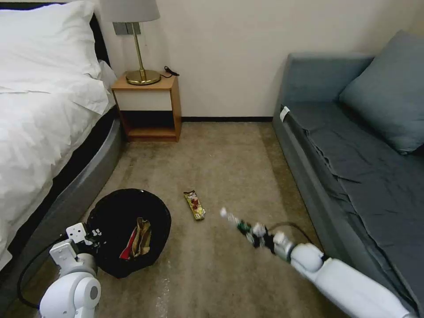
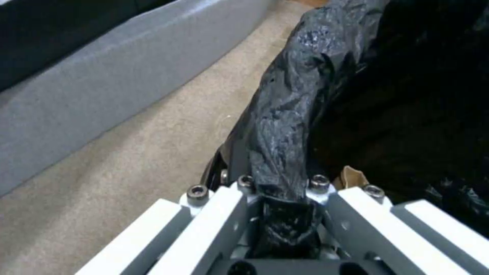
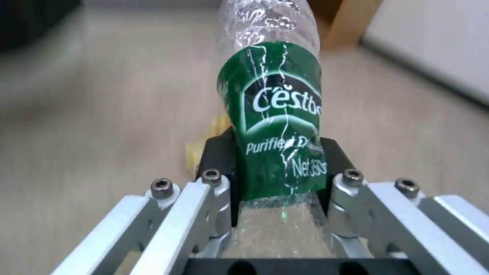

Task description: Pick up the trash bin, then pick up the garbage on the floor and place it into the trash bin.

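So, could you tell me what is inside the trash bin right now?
Inside the trash bin lie a red-and-white packet and a crumpled tan wrapper. Anything beneath them, or under the black liner's folds, is hidden.

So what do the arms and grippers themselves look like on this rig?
Both arms are glossy white with rounded joint housings. The left arm carries a looping black cable and a boxy white wrist block. The right arm also has a black cable near its wrist. Each gripper, left gripper and right gripper, has silvery flat linkage bars with hex-socket bolts on a black base.
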Available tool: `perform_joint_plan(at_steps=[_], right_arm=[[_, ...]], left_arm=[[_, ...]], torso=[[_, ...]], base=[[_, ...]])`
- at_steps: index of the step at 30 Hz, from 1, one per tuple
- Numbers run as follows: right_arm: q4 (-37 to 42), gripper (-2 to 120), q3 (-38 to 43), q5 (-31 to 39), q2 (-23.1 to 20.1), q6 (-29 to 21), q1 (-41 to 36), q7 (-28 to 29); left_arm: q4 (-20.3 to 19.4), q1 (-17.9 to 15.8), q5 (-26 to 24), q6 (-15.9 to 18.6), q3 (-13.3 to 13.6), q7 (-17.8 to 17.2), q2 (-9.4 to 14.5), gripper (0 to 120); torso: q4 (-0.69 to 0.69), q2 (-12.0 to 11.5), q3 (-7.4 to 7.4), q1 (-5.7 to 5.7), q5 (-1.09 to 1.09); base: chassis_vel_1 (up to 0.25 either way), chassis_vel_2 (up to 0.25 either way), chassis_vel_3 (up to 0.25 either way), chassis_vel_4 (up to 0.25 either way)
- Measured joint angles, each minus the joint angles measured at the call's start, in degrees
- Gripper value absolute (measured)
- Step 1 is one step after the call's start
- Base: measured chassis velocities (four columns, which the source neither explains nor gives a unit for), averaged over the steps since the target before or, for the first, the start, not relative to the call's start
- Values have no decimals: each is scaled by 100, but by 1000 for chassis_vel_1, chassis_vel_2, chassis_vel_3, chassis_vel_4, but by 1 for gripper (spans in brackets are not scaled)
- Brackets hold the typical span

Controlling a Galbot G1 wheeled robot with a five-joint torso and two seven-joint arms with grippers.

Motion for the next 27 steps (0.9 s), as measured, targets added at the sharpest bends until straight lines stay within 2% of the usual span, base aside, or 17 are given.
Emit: perform_joint_plan(at_steps=[2,3,7,8,11,12,13,17,21,24,27], right_arm=[[1018,22,-108,462,-29,-351,336,433],[1018,22,-108,462,-29,-351,336,433],[2014,22,-967,1140,373,-849,996,1427],[2014,22,-967,1140,373,-849,996,1427],[2076,22,-1862,1511,851,-948,1398,2085],[1996,22,-2133,1547,1027,-952,1510,2229],[1996,22,-2133,1547,1027,-952,1510,2229],[1323,22,-2964,1514,1890,-860,1815,2617],[992,22,-3205,1418,2205,-831,1816,2761],[976,22,-3257,1402,2215,-855,1795,2805],[1003,36,-3293,1378,2146,-926,1770,2859]], left_arm=[[8,-6,50,1,89,2,-26,3],[8,-6,50,1,89,2,-26,3],[5,13,152,3,179,5,-76,3],[5,13,152,3,179,5,-76,3],[-32,34,206,4,216,17,-114,3],[-54,37,223,4,225,17,-126,3],[-54,37,223,4,225,17,-126,3],[-141,57,244,12,270,27,-190,3],[-190,74,264,18,274,25,-218,3],[-200,78,269,18,272,25,-226,3],[-215,80,279,21,275,25,-233,3]], torso=[[0,0,-1,0,-1],[0,0,-1,0,-1],[1,1,-1,0,-1],[1,1,-1,0,-1],[1,1,-1,0,-1],[1,1,-1,0,0],[1,1,-1,0,0],[2,1,0,0,0],[1,1,0,0,0],[0,1,0,0,0],[0,1,0,0,0]], base=[[0,0,0,0],[0,0,0,0],[0,0,0,0],[0,0,0,0],[0,0,0,0],[0,0,0,0],[0,0,0,0],[0,0,0,0],[0,0,0,0],[0,0,0,0],[0,0,0,0]])
